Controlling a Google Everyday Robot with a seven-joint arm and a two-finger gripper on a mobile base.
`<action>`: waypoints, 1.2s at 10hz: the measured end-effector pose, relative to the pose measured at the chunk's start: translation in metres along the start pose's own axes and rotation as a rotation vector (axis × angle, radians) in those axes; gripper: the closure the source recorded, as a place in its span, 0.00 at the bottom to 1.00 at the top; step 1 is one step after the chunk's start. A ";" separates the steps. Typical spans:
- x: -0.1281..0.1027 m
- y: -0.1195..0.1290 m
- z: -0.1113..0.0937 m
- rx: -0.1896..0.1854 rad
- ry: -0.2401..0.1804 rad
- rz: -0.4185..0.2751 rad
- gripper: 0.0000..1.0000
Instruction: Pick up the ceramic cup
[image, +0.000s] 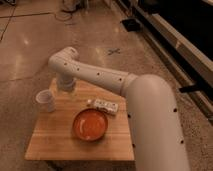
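One small white glossy ceramic cup stands upright near the back-left corner of the single light wooden table; just right of it, apart from it, the gripper hangs over the table's back edge, and whether it is wide or narrow cannot be told; one wide round orange bowl sits mid-table; one white bottle lies on its side just behind the bowl; one thick white robot arm reaches in from the right.
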 end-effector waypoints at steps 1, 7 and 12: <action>-0.002 -0.011 0.002 -0.001 0.002 -0.023 0.35; -0.021 -0.055 0.027 -0.028 0.006 -0.106 0.35; -0.027 -0.074 0.058 -0.051 0.016 -0.130 0.35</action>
